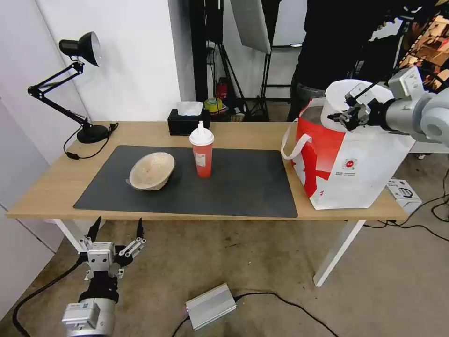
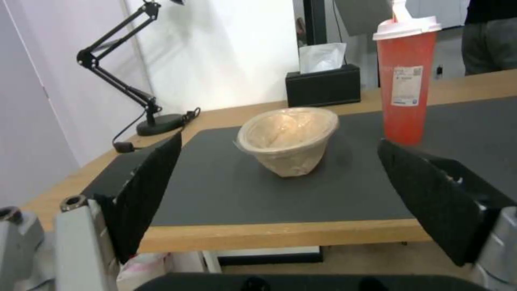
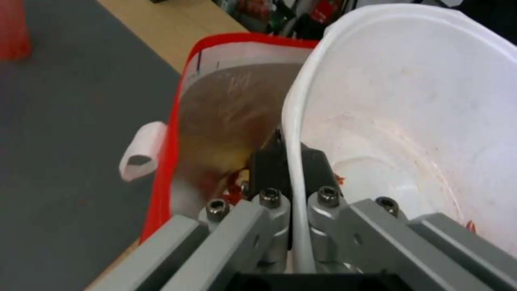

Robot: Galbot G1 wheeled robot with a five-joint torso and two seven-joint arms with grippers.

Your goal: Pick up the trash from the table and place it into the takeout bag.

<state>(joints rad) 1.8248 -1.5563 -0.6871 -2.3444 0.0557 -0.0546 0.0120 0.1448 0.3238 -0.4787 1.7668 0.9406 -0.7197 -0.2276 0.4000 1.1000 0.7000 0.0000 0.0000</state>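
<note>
Down at the left, below the front edge of the light-wood table [image 1: 56, 182], the left gripper [image 1: 117, 229] hangs with its black ribbed fingers [image 2: 145, 190] spread wide and nothing between them. On the tabletop, a black desk lamp [image 1: 79, 89] on jointed arms stands at the far left corner. On the matte dark grey mat [image 1: 243, 187] a beige shallow bowl [image 1: 152, 171] with a rough, papery skin sits upright on its base, and just beside it stands the tall red drink cup [image 1: 202, 154], translucent plastic under a white domed lid. A black tissue box [image 1: 187, 122] sits behind them. At the right end stands the glossy red-and-white takeout bag [image 1: 346, 173], foil-lined. Over its open mouth the right gripper [image 1: 348, 117] pinches the thin rim of the white round plastic bowl [image 1: 341, 93], smooth inside and smeared with red scraps.
</note>
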